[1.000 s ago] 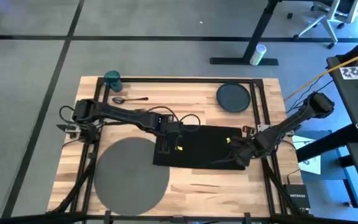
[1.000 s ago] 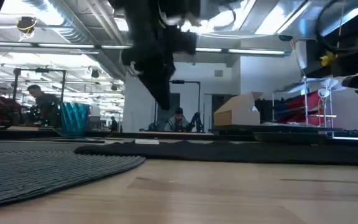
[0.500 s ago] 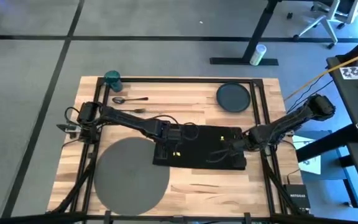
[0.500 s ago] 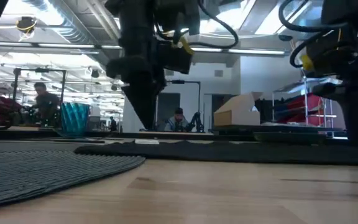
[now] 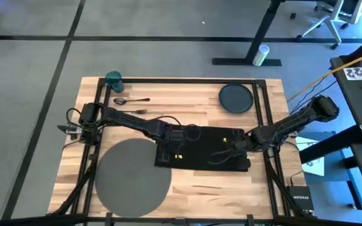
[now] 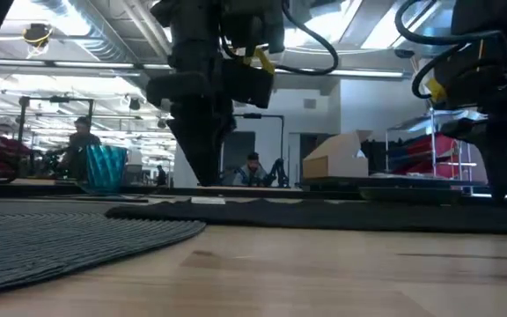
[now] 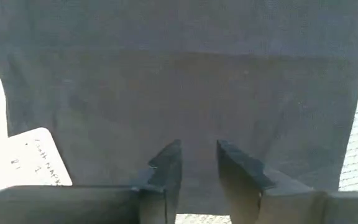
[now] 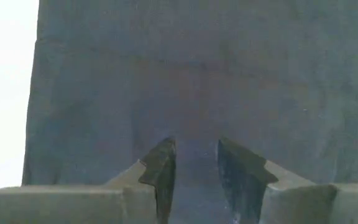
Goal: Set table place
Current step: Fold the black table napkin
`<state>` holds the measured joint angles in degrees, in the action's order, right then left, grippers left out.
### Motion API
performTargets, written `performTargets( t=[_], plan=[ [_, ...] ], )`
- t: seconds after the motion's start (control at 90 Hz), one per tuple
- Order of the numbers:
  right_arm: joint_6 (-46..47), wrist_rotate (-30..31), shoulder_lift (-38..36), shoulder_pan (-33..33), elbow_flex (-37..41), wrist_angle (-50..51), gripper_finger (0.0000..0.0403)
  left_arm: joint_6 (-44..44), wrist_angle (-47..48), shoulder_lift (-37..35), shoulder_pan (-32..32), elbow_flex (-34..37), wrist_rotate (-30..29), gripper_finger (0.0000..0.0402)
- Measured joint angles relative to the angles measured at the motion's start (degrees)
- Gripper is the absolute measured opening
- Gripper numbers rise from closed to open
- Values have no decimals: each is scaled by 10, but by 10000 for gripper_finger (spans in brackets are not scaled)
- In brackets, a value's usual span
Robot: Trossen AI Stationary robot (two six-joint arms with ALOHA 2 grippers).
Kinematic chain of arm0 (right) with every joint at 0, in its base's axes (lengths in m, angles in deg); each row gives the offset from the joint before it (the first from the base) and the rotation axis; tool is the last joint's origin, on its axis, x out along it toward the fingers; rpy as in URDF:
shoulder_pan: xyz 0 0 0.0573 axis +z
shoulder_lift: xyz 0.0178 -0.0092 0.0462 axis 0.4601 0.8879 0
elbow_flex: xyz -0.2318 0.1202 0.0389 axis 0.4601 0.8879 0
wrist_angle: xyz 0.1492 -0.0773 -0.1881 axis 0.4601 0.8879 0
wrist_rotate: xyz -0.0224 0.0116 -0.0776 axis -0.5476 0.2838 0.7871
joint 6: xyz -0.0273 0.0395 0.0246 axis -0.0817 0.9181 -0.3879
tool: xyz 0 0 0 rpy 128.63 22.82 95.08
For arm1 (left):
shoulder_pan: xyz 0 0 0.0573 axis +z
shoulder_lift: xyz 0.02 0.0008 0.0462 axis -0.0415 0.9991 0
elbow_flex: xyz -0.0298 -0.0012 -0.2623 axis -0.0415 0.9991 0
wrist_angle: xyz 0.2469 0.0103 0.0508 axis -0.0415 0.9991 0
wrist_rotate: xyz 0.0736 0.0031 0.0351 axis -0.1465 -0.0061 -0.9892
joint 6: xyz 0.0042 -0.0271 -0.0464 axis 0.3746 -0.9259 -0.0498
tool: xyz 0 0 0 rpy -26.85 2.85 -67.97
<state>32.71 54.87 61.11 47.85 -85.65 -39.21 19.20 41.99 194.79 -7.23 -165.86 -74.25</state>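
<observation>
The black napkin lies spread flat on the table, and its left edge lies next to the large grey mat. My left gripper points down over the napkin's left end, its fingers a narrow gap apart with flat cloth showing between them. My right gripper stands the same way over the right end, its fingers also narrowly open. The dark plate, teal cup, spoon and fork lie along the far side. My left gripper comes down from above onto the napkin's left end; I cannot tell whether its fingertips touch the cloth, which lies flat. My right gripper comes down from above onto the napkin's right end; I cannot tell whether its fingertips touch the flat cloth either.
A small white label lies at the napkin's edge by my left gripper. Black frame rails run along the table's sides and far edge. Bare wood shows along the near edge. People move in the room beyond.
My left gripper has come down toward the napkin, from well above it to cloth level. My right gripper has also shifted a little from the napkin's near right corner toward the far edge. The napkin has stayed flat.
</observation>
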Motion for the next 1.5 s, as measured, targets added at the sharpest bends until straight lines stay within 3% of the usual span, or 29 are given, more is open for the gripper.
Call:
performTargets(
  t=[0.556,0.989,1.5],
  plan=[
    [-7,-7,-1,-12,-1,3,103,33,9,28,31,0,9,140],
    [-42,9,-1,-60,-20,64,176,31,10,25,32,42,5,141],
    [-39,-15,-1,-62,-19,68,182,31,5,25,30,14,9,141]
  ],
)
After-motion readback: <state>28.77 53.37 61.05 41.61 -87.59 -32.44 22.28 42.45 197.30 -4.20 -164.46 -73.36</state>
